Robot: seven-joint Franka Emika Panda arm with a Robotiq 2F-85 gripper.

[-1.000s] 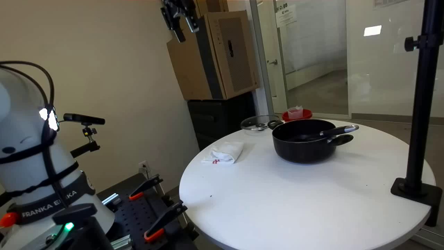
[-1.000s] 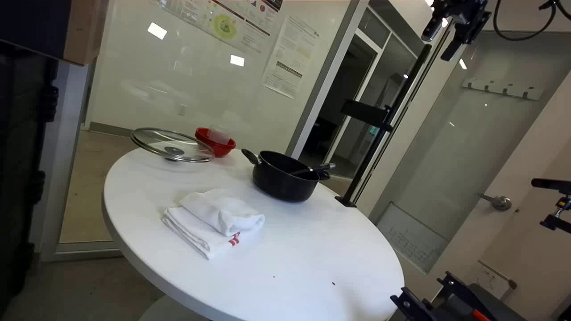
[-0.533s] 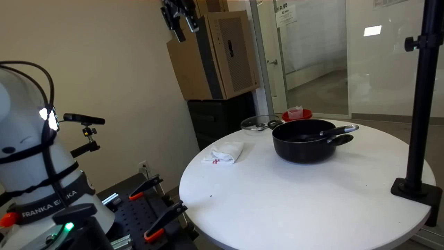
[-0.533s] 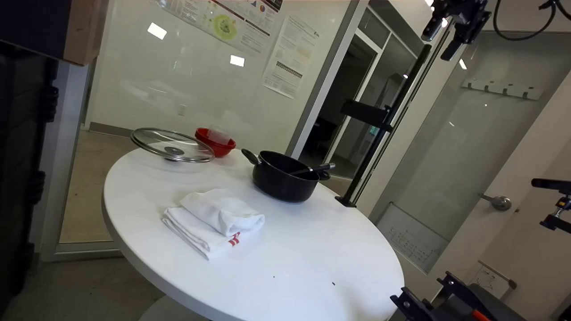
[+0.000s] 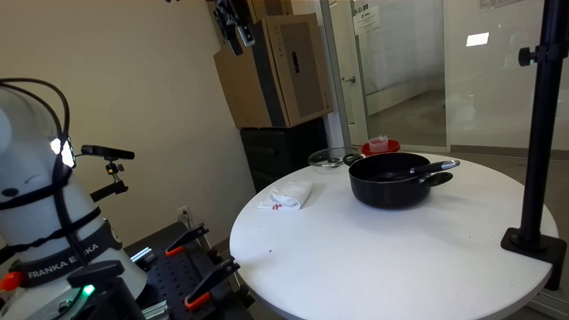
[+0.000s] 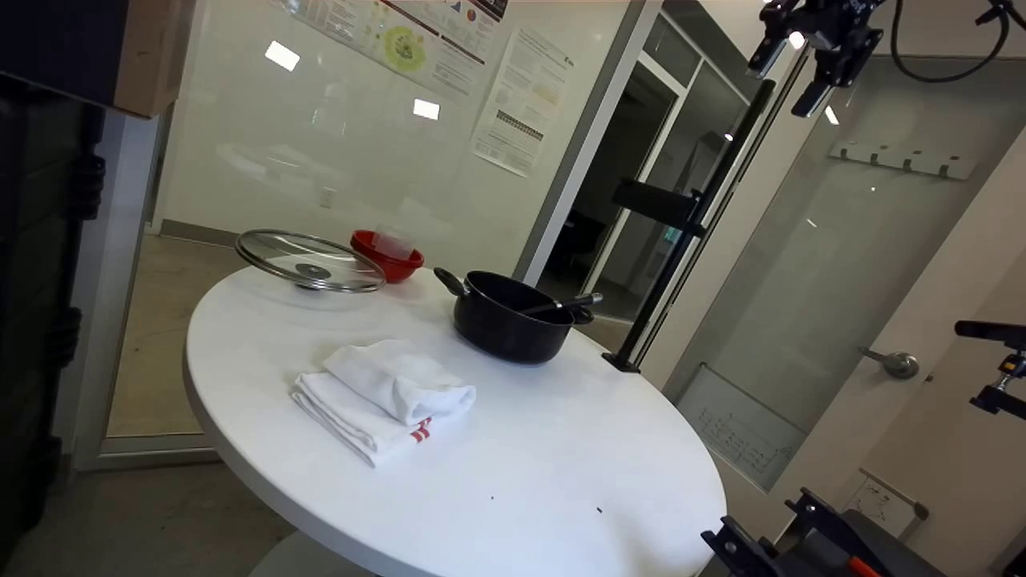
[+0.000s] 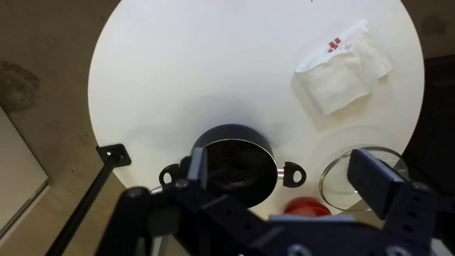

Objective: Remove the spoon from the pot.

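The black pot (image 5: pixel 386 195) stands upright on the round white table; it also shows in an exterior view (image 6: pixel 506 336) and in the wrist view (image 7: pixel 231 132). The spoon (image 5: pixel 432 167) leans inside it. Its black handle with a silver end sticks out over the rim above one side handle, also in an exterior view (image 6: pixel 571 303). In the wrist view, its bowl is a faint dark shape in the pot, and the handle is mostly hidden behind a finger. My gripper (image 5: pixel 243 48) is high above the table, also seen in an exterior view (image 6: pixel 781 92). Its fingers (image 7: pixel 280 167) are wide apart with nothing between them.
A glass lid (image 6: pixel 311 260) and a red bowl (image 6: pixel 389 256) stand beside the pot. A folded white cloth (image 6: pixel 385 393) lies on the table (image 6: pixel 545 457). A black post (image 5: pixel 535 133) is clamped at the table edge near the spoon's handle side.
Over the last half second my gripper has shifted and turned slightly, its fingertips a little lower in both exterior views. The pot, the spoon and the other objects have not moved.
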